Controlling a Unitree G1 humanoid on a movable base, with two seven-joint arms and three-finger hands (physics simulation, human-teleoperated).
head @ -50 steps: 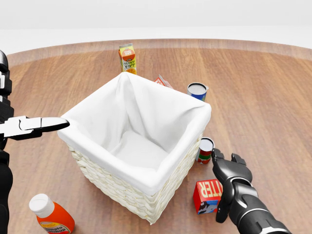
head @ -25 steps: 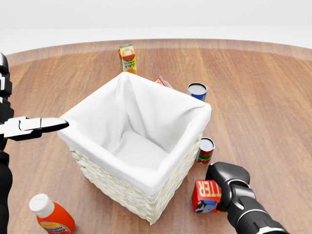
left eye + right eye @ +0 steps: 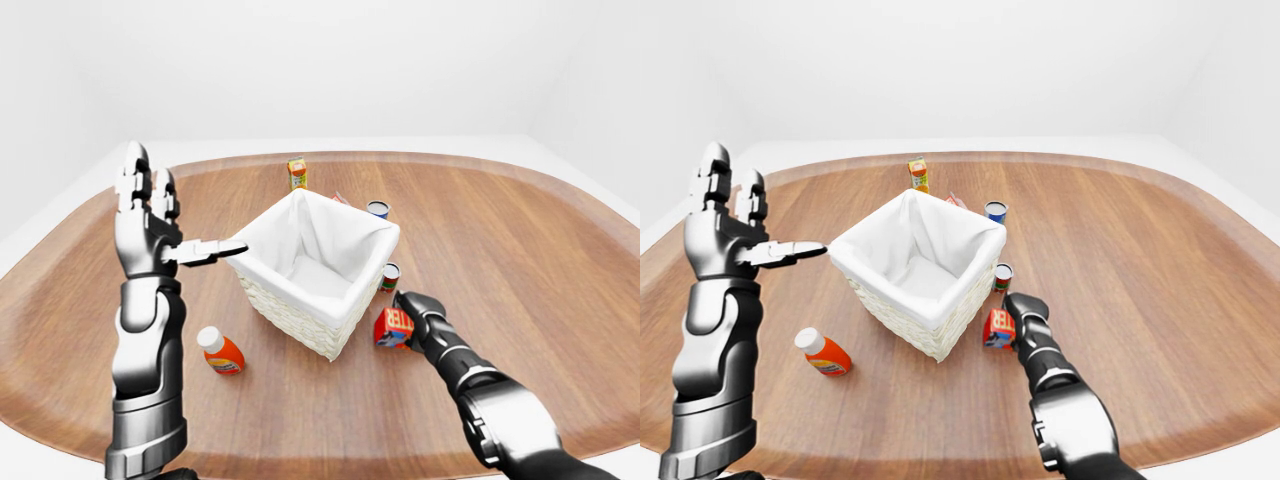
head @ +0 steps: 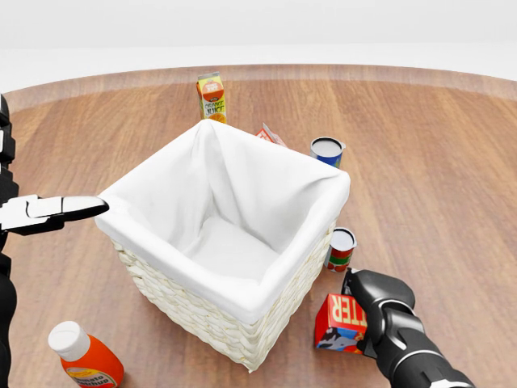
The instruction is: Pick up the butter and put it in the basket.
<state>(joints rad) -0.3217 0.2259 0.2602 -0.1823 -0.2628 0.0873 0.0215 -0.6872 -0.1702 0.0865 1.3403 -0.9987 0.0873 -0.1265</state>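
Observation:
The butter [image 4: 338, 317], a red box with white lettering, sits tilted on the wooden table just right of the basket's lower corner in the head view. My right hand [image 4: 367, 311] is shut on its right side, fingers curled round the box. The basket [image 4: 174, 295] is wicker with a white cloth lining and nothing in it; it stands at the middle of the view. My left hand [image 3: 160, 215] is raised at the basket's left, open, with one finger [image 4: 69, 208] pointing toward the rim.
An orange bottle [image 4: 85, 360] lies below-left of the basket. A small can [image 4: 340, 248] stands just above the butter. A blue can [image 4: 326, 150], a red-white packet [image 4: 271, 135] and an orange juice carton [image 4: 212, 97] stand beyond the basket.
My right hand went from open beside the butter to closed round it. The box has tipped and shifted slightly left. My left hand has drifted a little left.

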